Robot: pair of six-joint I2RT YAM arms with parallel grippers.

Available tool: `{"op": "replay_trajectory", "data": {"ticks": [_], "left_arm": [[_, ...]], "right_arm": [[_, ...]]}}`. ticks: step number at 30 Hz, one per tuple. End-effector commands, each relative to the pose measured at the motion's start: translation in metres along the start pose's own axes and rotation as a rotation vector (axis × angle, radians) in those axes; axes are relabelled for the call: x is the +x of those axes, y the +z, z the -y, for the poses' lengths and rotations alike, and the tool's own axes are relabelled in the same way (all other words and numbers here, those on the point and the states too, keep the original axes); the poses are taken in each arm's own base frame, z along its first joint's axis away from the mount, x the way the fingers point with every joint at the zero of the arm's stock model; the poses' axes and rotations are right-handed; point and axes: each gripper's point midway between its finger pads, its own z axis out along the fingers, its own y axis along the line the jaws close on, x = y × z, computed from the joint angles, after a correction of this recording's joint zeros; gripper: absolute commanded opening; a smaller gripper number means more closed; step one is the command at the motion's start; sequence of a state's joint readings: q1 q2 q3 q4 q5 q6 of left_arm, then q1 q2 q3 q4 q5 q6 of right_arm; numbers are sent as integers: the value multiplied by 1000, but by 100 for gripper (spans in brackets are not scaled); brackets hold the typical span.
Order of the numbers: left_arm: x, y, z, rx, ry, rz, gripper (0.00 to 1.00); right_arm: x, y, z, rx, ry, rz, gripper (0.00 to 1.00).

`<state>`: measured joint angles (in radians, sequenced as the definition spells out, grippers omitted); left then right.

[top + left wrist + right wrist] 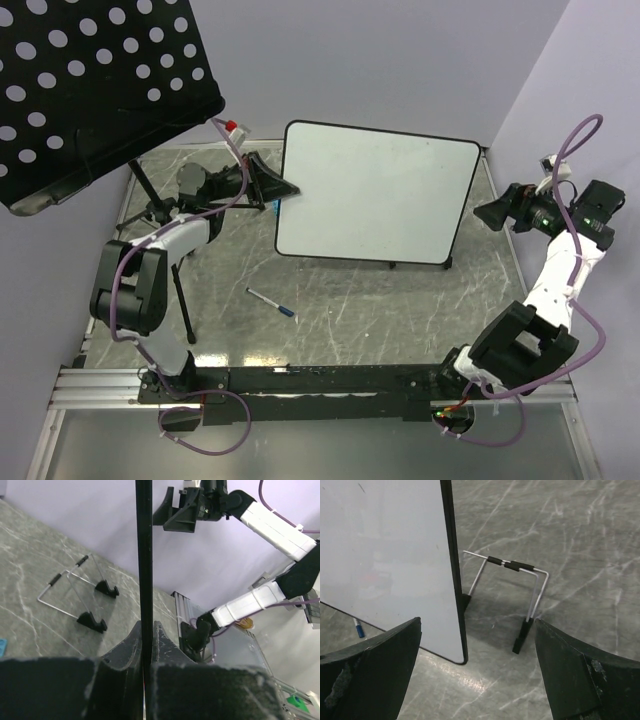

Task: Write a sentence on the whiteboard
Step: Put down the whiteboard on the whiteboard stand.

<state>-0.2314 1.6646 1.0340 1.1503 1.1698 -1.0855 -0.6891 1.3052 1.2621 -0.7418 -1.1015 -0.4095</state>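
Observation:
The whiteboard [375,195] is held up off the table, near the back, and its face is blank in the top view; the sentence is out of view. My left gripper [285,187] is shut on the board's left edge. In the left wrist view that edge [144,555] runs as a thin dark line down between the closed fingers [145,627]. My right gripper [485,213] hovers open just off the board's right edge, holding nothing. In the right wrist view its wide-spread fingers [478,622] frame the board's lower corner [385,555].
A blue-tipped marker [272,303] lies on the table in front of the board. A wire stand [510,580] with black feet sits behind the board. A black perforated music stand [90,80] overhangs the back left, its legs [185,300] beside my left arm.

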Motion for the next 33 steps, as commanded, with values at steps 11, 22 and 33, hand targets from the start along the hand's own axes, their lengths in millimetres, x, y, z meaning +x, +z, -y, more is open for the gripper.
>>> {"op": "replay_trajectory", "data": {"ticks": [11,22,33], "left_arm": [[-73,55,-31,39,166,255,1],[-54,99,-66,90,111,226,1],[-14,115,-114,45,55,224,1]], "right_arm": [[9,-16,-46,-99,-61,33,100],[8,-21,-63,-129,-69,52,100],[17,-18,-61,-136,-43,40,100]]}}
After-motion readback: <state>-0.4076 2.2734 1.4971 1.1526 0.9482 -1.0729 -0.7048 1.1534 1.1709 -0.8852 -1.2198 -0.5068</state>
